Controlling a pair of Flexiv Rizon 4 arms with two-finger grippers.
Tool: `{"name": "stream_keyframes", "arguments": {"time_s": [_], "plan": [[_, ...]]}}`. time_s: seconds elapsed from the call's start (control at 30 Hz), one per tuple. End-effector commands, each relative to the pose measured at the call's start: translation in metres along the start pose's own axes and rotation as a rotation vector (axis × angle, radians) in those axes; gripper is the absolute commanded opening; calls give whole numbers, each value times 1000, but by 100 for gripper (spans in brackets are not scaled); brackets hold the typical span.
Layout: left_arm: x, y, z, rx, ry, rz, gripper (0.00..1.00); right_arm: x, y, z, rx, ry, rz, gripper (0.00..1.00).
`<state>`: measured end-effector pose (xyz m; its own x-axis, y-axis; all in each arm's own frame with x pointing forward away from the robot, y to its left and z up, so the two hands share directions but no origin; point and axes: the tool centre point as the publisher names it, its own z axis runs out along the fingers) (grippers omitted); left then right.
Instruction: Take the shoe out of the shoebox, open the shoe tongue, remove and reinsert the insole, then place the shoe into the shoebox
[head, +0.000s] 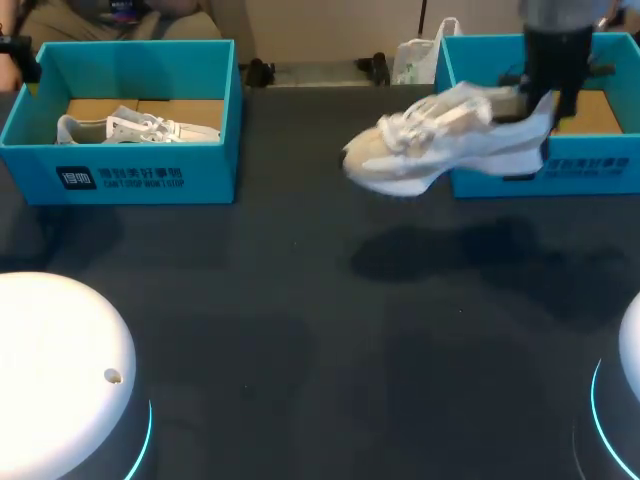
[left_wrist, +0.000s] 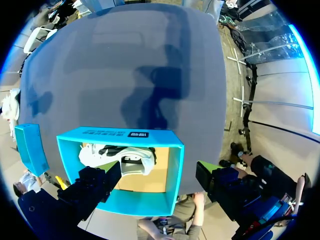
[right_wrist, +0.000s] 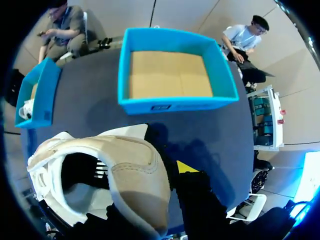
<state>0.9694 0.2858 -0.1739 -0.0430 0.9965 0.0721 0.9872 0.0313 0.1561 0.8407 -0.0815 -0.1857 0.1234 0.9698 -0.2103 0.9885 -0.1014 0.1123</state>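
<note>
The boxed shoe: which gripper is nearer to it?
Left. The left gripper hangs right above the boxed shoe; the right gripper holds another shoe beside the other box.

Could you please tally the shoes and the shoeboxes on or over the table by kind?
Open turquoise cardboard shoeboxes: 2, the left box and the right box.
White-and-beige lace-up sneakers: 2, the boxed sneaker lying in the left box and the lifted sneaker in the air before the right box.
Total: 4

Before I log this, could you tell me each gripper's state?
Left gripper: open, empty.
Right gripper: closed on the beige sneaker.
</note>
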Motion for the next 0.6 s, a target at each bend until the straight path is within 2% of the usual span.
{"name": "stream_keyframes", "arguments": {"time_s": [0.03,0.4,0.43,0.5,0.6], "plan": [[0,-2,0,-3,2,0,100,10,-6,8,-43,-9,4,0],[0,-2,0,-3,2,0,100,11,-6,7,-57,3,5,0],[0,-2,0,-3,2,0,100,16,-9,5,-85,40,4,0],[0,-2,0,-3,2,0,100,29,-20,9,-96,40,18,0],[0,-2,0,-3,2,0,100,50,-39,21,-84,47,-3,0]]}}
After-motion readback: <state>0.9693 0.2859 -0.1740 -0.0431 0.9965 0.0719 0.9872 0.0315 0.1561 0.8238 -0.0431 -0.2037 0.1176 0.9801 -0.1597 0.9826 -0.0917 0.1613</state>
